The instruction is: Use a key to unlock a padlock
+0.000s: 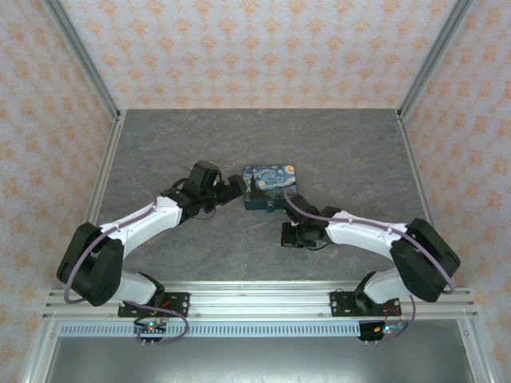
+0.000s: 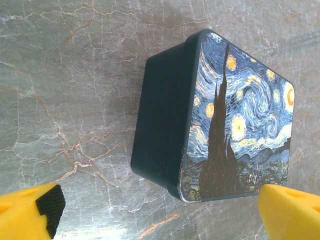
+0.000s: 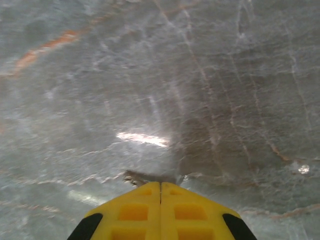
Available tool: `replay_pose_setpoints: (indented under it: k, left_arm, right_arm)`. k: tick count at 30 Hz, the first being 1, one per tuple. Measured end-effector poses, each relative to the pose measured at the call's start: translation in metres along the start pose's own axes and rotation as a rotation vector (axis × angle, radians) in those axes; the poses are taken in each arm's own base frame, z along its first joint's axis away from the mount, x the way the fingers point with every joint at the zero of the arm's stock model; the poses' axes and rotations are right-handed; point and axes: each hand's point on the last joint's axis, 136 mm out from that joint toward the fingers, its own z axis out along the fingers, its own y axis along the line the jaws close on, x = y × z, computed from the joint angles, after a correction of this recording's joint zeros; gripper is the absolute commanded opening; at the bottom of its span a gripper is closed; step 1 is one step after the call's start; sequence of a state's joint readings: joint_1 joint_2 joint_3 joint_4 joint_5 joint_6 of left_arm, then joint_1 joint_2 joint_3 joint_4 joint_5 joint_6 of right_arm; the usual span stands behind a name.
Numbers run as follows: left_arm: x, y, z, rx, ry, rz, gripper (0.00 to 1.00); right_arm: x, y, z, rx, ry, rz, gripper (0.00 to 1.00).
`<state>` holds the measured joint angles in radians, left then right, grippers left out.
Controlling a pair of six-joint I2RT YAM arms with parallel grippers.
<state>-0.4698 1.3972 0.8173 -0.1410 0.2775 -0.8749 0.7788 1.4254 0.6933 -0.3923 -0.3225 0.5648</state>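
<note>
Near the middle of the bench (image 1: 160,144) we see a blue box (image 1: 270,187) with a swirled night-sky lid. At the left side of the box, just beside it, hovers the left gripper (image 1: 236,188). In its wrist view the yellow fingers (image 2: 30,210) stand wide apart, released, and the box lies on the bench just beyond them.

Between the box and the near edge of the bench, apart from the box, the right gripper (image 1: 288,235) is low over the surface. It is clenched, its two fingers (image 3: 135,212) pressed together along a thin seam, with the tips down at the bench. Just at the tips a small thin sliver shows, which we take for the key (image 3: 150,177). It is blurred, and we cannot tell whether it is pinched or only lies under the tips.
</note>
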Motion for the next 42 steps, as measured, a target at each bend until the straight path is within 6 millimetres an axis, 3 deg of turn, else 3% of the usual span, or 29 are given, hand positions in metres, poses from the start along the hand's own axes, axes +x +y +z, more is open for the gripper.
replay_pose_setpoints:
  k: [9, 10, 12, 15, 25, 42]
  left_arm:
    - [0.0, 0.0, 0.0, 0.0, 0.001, 0.001, 1.0]
    - [0.0, 0.0, 0.0, 0.0, 0.001, 0.001, 1.0]
    - [0.0, 0.0, 0.0, 0.0, 0.001, 0.001, 1.0]
    - [0.0, 0.0, 0.0, 0.0, 0.001, 0.001, 1.0]
    - [0.001, 0.0, 0.0, 0.0, 0.001, 0.001, 1.0]
    - [0.0, 0.0, 0.0, 0.0, 0.001, 0.001, 1.0]
  right_arm:
    - [-0.006, 0.004, 0.01, 0.007, 0.016, -0.005, 0.03]
    - [-0.006, 0.004, 0.01, 0.007, 0.015, -0.006, 0.1]
    - [-0.006, 0.004, 0.009, 0.008, 0.014, -0.006, 0.36]
    - [-0.007, 0.003, 0.007, 0.012, 0.0, -0.009, 0.45]
    - [-0.007, 0.002, -0.001, 0.017, -0.012, -0.034, 0.51]
    - [0.001, -0.001, 0.008, 0.148, 0.015, -0.116, 0.45]
